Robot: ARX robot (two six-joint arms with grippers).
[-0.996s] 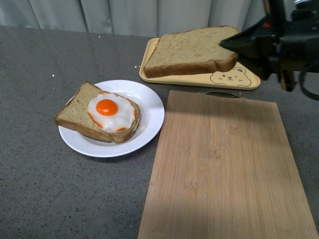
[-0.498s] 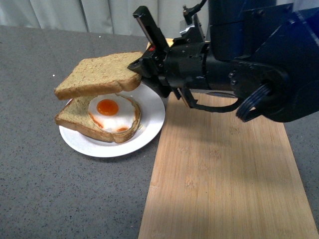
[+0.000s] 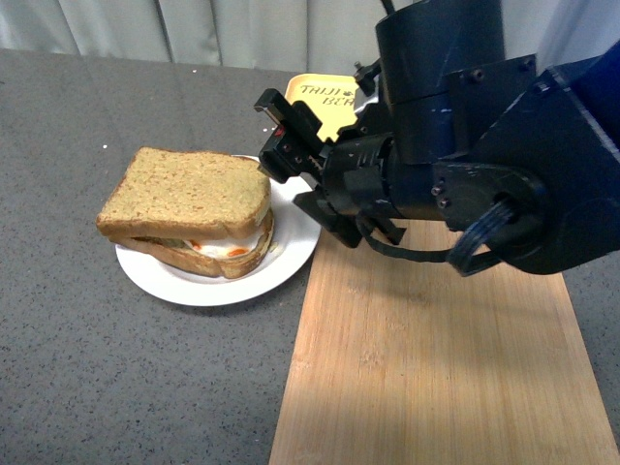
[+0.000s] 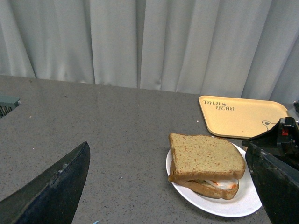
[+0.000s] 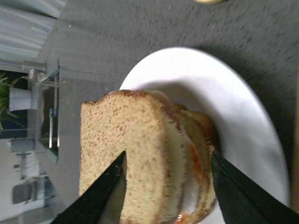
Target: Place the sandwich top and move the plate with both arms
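Front view: the sandwich top, a plain tan-brown toast slice, squarish with a darker crust and a porous, speckled crumb, lies flat on the egg-bearing lower slice at left centre of the frame. A thin strip of glossy egg white and orange shows between the two. The stack sits on the round white glazed ceramic plate, shallow and smooth-rimmed, on the grey speckled tabletop. At the stack's right edge is the right gripper, slim matte-black fingers on a bulky bolted arm, spread and holding nothing. Right wrist view: its black fingers flank the stacked slices, jaws wide. Left wrist view: the left gripper has blunt dark fingers set far apart, empty, clear of the plate. A pale wood-grain rectangular cutting board fills the lower right, just beside the plate. A yellow round-cornered tray with printed lettering sits at upper centre.
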